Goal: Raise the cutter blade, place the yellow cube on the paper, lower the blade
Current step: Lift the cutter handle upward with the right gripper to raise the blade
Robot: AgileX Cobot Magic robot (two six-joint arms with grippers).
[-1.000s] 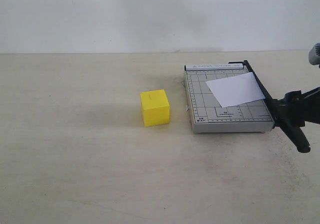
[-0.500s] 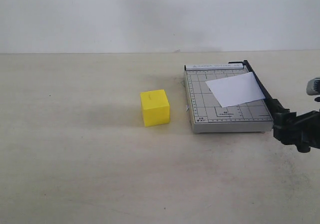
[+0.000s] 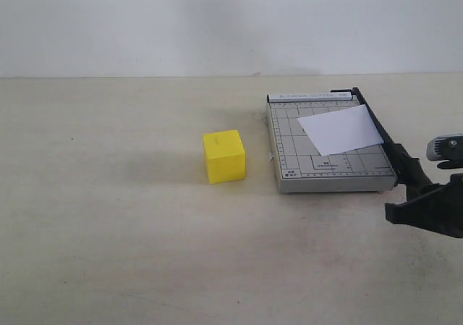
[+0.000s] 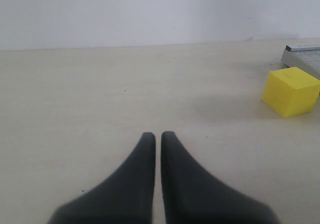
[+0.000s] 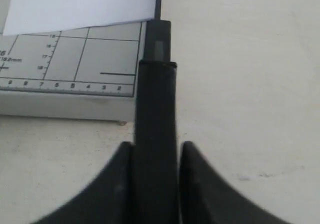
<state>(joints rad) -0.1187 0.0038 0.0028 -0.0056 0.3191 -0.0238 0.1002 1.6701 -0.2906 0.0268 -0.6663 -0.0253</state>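
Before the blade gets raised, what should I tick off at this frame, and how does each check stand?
1. Grasp: right gripper is still closing on the cutter blade handle, jaws on both sides: not yet done.
2. Blade lies down along the trimmer board edge: ok.
3. The paper rests on the board, skewed: ok.
4. The yellow cube stands on the table, apart from the board: ok.
5. The left gripper is shut, empty: ok.
6. Grip firmness for lifting: cannot tell.

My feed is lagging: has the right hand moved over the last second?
Yes. In the exterior view the right hand has slid down the picture and now lies below the grey board's near edge.
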